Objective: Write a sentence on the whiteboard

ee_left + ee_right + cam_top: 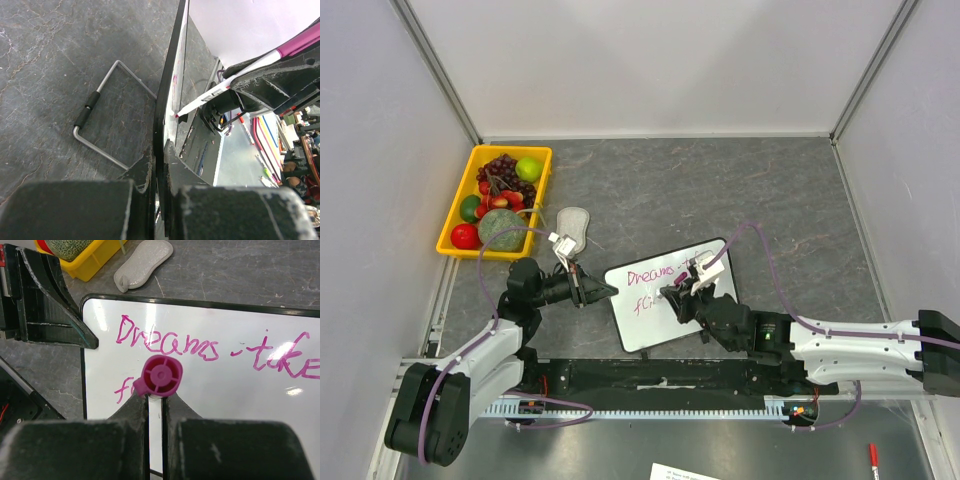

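A grey marbled table fills the overhead view. The whiteboard sits at lower centre, just above the arms' bases. A yellow tray of fruit occupies the upper left. The left gripper is pressed together on the board's left edge. The right gripper, over the board's middle, pinches a magenta-capped marker. A grey eraser pad lies between tray and board. The sentence, in pink, reads "Dreams - take", with an "f" opening a second line beneath.
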Controlling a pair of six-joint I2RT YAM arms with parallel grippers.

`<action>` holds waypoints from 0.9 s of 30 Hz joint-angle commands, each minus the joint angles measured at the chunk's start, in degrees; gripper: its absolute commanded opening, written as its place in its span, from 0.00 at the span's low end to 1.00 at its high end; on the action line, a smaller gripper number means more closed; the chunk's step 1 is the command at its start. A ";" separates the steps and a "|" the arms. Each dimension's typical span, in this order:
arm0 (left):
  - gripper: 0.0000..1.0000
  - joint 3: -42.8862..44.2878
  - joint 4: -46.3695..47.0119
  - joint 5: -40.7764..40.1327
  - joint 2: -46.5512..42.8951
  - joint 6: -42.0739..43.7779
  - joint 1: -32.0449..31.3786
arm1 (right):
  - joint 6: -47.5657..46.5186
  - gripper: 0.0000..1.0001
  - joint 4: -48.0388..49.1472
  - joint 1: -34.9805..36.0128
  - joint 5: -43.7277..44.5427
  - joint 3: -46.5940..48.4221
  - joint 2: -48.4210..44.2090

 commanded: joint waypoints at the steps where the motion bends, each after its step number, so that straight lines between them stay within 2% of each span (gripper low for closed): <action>1: 0.02 0.12 0.99 -0.74 -0.26 4.45 -0.18 | 0.75 0.00 -2.19 -0.20 0.21 -1.76 -0.12; 27: 0.02 0.03 0.99 -0.83 -0.61 4.37 -0.09 | -0.92 0.00 -2.54 -0.64 5.48 1.23 -1.70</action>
